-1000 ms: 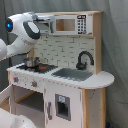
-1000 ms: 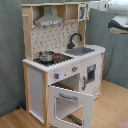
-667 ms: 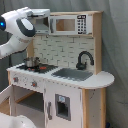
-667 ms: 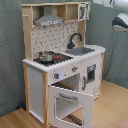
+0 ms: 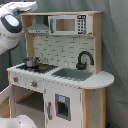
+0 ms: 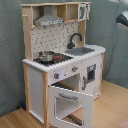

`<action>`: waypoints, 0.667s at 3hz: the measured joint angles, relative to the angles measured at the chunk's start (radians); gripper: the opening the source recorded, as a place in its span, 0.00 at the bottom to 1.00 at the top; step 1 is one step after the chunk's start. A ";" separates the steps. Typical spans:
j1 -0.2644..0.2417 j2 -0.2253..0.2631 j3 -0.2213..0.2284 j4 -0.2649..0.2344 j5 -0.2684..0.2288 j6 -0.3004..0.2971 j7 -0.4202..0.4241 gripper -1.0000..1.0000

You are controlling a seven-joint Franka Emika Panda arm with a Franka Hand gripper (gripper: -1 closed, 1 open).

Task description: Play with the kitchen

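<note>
A grey-green curtain (image 5: 114, 60) hangs in loose vertical folds behind the kitchen (image 5: 65, 80) in both exterior views, filling the whole backdrop from top to bottom. In the second exterior view the same cloth (image 6: 11, 55) runs down to the floor on the kitchen's far side and continues past its right edge. The floor (image 6: 112, 107) there is light wood with a warm, honey tone, and it spreads out in front of and beside the kitchen. In the first exterior view a small strip of that wood floor (image 5: 4, 109) shows at the lower left, below the kitchen. The light is soft and even, with only faint shadows.
</note>
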State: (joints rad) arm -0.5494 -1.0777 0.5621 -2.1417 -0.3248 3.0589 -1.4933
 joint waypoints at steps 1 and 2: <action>-0.054 -0.044 0.024 0.027 0.000 -0.007 0.078 1.00; -0.104 -0.077 0.051 0.045 0.000 -0.009 0.155 1.00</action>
State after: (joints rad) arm -0.6533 -1.1545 0.6128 -2.0970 -0.3249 3.0498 -1.3381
